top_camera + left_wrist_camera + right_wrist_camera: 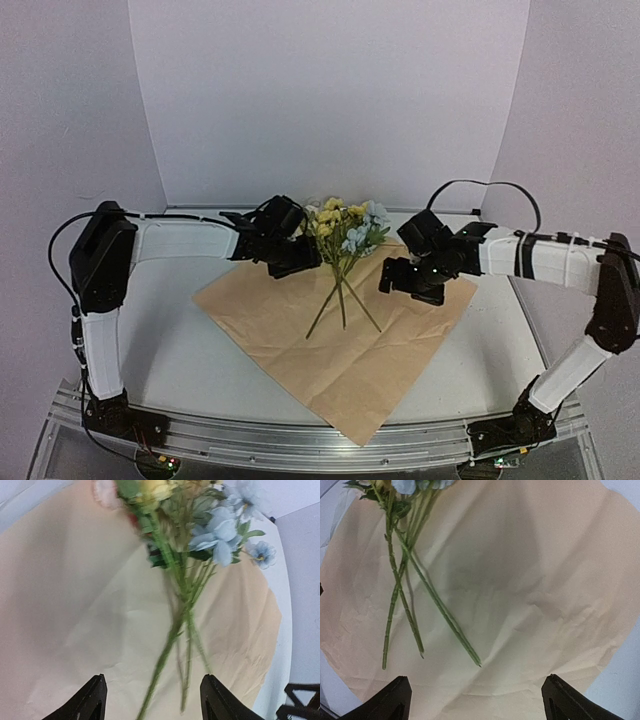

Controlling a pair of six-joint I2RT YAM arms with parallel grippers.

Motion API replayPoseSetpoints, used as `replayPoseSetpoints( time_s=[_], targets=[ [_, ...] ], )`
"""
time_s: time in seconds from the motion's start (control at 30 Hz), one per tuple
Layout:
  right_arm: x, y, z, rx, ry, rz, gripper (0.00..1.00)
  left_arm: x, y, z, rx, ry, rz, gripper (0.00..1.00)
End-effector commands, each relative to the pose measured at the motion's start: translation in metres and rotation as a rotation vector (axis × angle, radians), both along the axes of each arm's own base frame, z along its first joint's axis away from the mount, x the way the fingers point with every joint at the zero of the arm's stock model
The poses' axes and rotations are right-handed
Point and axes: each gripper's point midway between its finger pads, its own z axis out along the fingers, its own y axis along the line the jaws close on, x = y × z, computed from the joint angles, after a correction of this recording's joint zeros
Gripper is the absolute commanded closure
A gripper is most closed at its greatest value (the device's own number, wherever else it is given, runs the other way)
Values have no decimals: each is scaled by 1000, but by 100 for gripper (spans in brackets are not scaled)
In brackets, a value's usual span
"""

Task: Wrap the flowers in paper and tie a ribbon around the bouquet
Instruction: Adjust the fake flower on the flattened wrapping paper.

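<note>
**Top view.** Shows the paper, tan side up, spread flat as a diamond on the table, with its near corner reaching the front rail. Shows the flowers at the far corner of the sheet, with blue and yellow blooms toward the back wall and thin green stems fanning toward the middle of the sheet. Places the left gripper just beside the blooms on their left and the right gripper near them on their right, both low over the sheet. Leaves the jaw spacing of either hard to judge from here.

**Left wrist view.** Looks down past the left gripper onto the paper. Shows two black fingers standing well apart at the bottom edge. Shows the flowers blurred, with blue, yellow and pink blooms at the top and stems running down into the gap between the fingers. Shows neither finger pressed against a stem, so jaws apart and clamped on nothing.

**Right wrist view.** Looks down past the right gripper, with its fingers spread wide and only creased paper between them. Shows the flowers at upper left, with three stems splayed flat on the sheet, well apart from both fingers.
</note>
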Motion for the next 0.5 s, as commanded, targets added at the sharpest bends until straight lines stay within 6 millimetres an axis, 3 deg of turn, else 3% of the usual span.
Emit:
replayPoseSetpoints(
  time_s=[0.0,0.23,0.47],
  targets=[
    [32,55,9,-37,-65,118,5,-7,63,-2,-74,58,82,38],
    [76,112,-13,-167,-96,167,2,-27,117,-19,-81,112,121,48],
    [103,122,-38,-308,-113,182,2,-35,142,-51,-51,184,150,57]
  ],
)
